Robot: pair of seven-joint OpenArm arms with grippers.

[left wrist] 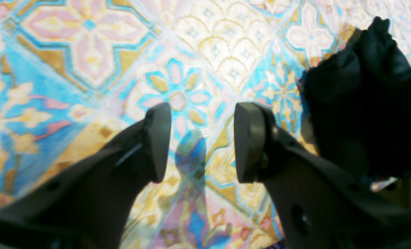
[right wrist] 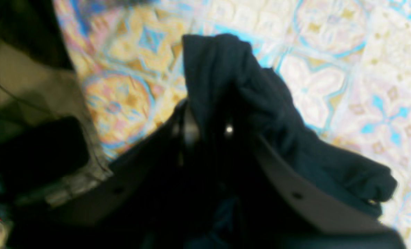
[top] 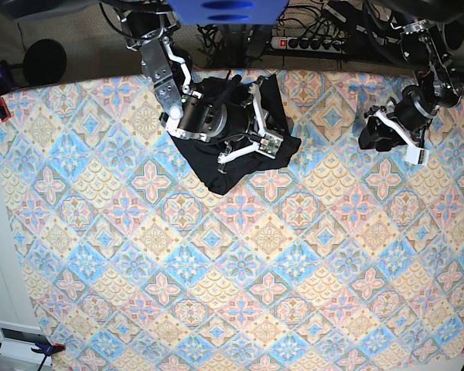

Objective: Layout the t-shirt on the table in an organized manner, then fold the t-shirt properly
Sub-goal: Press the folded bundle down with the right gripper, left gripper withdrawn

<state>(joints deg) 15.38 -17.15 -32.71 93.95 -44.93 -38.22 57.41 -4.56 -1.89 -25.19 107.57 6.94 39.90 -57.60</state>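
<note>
A black t-shirt [top: 224,166] lies bunched near the patterned bench's [top: 216,294] far edge. The right end effector [top: 255,127], arm reaching sideways over it, pinches a fold. The left end effector [left wrist: 202,141] hovers well apart, jaws spread and empty.

Bunched t-shirt [top: 216,174] blocks table's [top: 240,294] far edge, wide bare cloth nearer

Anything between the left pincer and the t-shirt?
Mostly open table between the open left pincer and the bunched t-shirt at the right pincer. The dark lump at the left pincer on that side is its own fingers.
</note>
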